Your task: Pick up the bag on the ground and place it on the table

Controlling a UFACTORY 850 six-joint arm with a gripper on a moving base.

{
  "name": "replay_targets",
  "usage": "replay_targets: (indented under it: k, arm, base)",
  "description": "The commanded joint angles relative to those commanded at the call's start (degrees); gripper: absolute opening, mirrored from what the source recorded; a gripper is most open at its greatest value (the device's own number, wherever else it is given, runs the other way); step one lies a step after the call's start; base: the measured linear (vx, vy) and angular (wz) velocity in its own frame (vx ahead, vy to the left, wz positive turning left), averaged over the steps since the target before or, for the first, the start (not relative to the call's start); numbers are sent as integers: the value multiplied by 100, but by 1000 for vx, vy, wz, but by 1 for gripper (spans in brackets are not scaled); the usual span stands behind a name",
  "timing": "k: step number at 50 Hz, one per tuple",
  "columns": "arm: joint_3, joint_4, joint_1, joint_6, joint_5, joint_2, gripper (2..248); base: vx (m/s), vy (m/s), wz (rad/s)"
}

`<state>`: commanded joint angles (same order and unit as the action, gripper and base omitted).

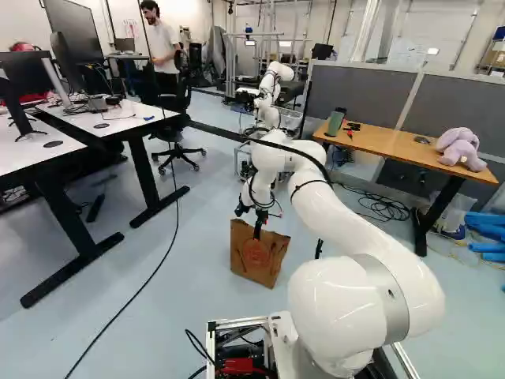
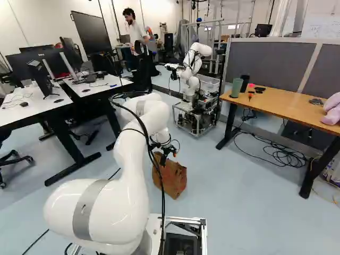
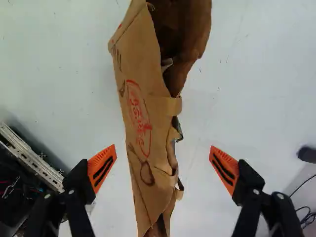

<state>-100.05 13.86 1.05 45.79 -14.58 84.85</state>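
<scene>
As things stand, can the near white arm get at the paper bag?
Probably yes: its open gripper has one finger to each side of the paper bag, and nothing shows between its pads and the bag. Whether it is low enough, I cannot tell.

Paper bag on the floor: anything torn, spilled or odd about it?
The bag looks misshapen: its mouth gapes at one end but pinches inward towards the other, with crumpled edges. I see no spill beside it. It lies between the gripper's open fingers, ungripped.
</scene>
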Motion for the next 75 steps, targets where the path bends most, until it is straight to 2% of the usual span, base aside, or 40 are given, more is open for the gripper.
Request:
replay_targets:
  k: [37, 53, 54, 58, 59, 63, 64, 69, 70, 74, 75]
  arm:
    - [-780, 0, 0, 0, 0, 806, 247]
    - [-850, 0, 0, 0, 0, 874, 247]
    - [-850, 0, 0, 0, 0, 874, 235]
    - [-850, 0, 0, 0, 0, 874, 235]
    - [-850, 0, 0, 0, 0, 874, 198]
    - [-850, 0, 0, 0, 0, 874, 198]
    - [-850, 0, 0, 0, 0, 874, 160]
    - [-850, 0, 0, 0, 0, 874, 160]
    - [-850, 0, 0, 0, 0, 874, 122]
    - [-850, 0, 0, 0, 0, 874, 122]
    - [-850, 0, 0, 0, 0, 874, 83]
  base:
    - [0, 0, 0]
    - [0, 0, 0]
    - [0, 0, 0]
    - [0, 0, 0]
    - [0, 0, 0]
    - [0, 0, 0]
    - [0, 0, 0]
    - [0, 0, 0]
    - [0, 0, 0]
    - [0, 0, 0]
    - [0, 0, 0]
